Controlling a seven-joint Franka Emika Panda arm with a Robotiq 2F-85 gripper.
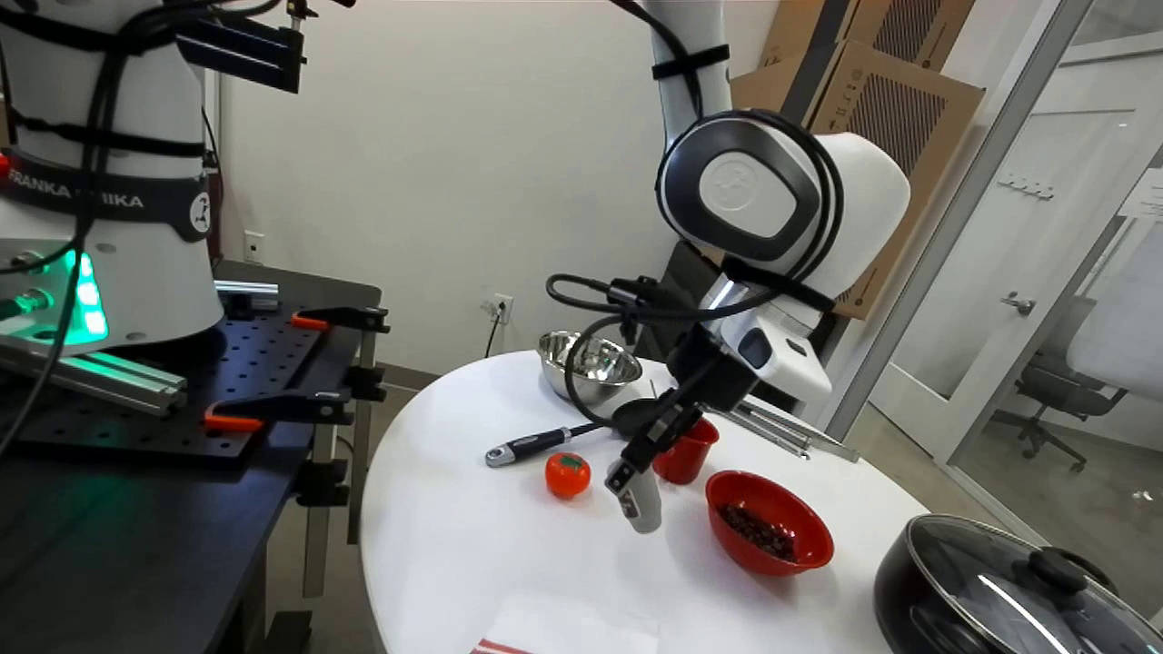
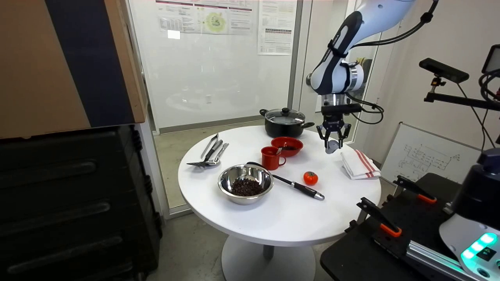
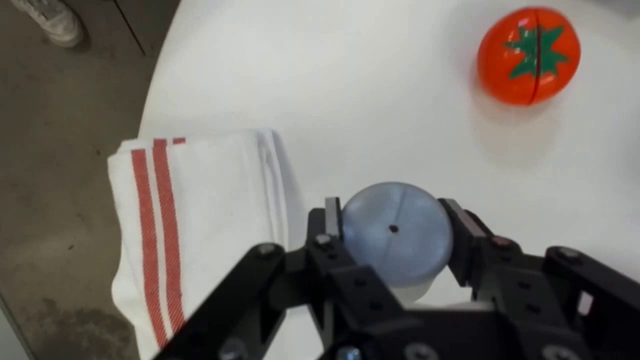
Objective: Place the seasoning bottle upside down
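The seasoning bottle is pale grey-white and cylindrical. In an exterior view the bottle (image 1: 643,505) hangs tilted below the fingertips, apparently above the white table (image 1: 472,554). It also shows in an exterior view (image 2: 332,147) and in the wrist view (image 3: 395,250), where its round, flat blue-grey end with a small dark hole faces the camera. My gripper (image 1: 625,486) is shut on the bottle, one finger on each side, as the gripper in an exterior view (image 2: 333,143) and the wrist view (image 3: 392,225) shows. The bottle's far end is mostly hidden in the wrist view.
A red-orange tomato (image 3: 529,56) and a folded striped towel (image 3: 215,190) lie near the gripper. A red bowl (image 1: 772,522), red mug (image 2: 270,158), black-handled utensil (image 2: 304,190), steel bowl (image 2: 245,183) and lidded black pot (image 2: 285,124) also stand on the table.
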